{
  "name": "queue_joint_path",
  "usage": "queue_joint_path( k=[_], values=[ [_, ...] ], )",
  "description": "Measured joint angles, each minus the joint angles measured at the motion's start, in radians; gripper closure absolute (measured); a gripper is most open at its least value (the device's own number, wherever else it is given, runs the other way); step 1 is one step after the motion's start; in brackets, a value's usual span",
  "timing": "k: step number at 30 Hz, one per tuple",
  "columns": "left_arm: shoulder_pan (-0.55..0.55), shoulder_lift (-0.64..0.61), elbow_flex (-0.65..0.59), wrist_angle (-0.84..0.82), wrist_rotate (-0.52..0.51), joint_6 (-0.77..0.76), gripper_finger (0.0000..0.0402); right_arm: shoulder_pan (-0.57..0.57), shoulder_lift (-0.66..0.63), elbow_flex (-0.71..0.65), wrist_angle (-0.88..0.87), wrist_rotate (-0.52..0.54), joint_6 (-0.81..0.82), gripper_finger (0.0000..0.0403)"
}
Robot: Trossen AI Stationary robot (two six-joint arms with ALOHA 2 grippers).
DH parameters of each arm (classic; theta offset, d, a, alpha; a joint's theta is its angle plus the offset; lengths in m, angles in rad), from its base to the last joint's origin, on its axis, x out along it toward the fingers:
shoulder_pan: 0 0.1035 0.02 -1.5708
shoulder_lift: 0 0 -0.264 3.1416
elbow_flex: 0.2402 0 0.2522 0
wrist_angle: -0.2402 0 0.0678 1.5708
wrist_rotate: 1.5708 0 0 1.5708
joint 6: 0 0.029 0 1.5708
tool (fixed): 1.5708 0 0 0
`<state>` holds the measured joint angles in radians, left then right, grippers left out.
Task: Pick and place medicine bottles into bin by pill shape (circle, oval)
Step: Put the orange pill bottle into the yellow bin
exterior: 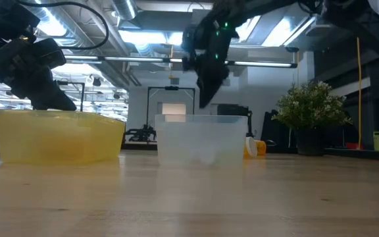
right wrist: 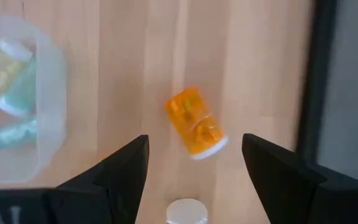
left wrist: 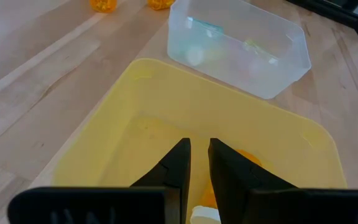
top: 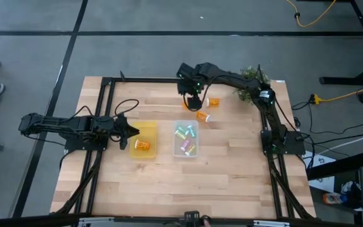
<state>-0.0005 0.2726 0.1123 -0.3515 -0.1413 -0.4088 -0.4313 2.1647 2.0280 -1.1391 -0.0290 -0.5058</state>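
left claw (left wrist: 199, 163) nearly closed, right claw (right wrist: 194, 163) spread

Right gripper (right wrist: 194, 158) fingers spread wide above an orange bottle (right wrist: 195, 128) lying flat; clear bin (right wrist: 47, 112) at nine o'clock.

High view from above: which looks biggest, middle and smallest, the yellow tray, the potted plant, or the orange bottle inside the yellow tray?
1. Yellow tray, biggest.
2. Potted plant, smaller, though the right arm covers part of it, so that is less sure.
3. Orange bottle, clearly smallest.
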Motion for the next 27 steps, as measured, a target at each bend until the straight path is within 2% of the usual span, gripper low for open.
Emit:
queue_joint_path(
  k=[5,11,27],
  values=[
    [0.000,0.000,0.000,0.000,0.000,0.000,0.0351,-0.001,0.004,-0.111,0.106,0.001,-0.021,0.0142],
    [0.000,0.000,0.000,0.000,0.000,0.000,0.0351,-0.001,0.003,-0.213,0.269,0.007,-0.119,0.0142],
    [0.000,0.000,0.000,0.000,-0.005,0.000,0.0351,-0.013,0.010,-0.393,0.463,0.009,-0.170,0.0142]
  ],
)
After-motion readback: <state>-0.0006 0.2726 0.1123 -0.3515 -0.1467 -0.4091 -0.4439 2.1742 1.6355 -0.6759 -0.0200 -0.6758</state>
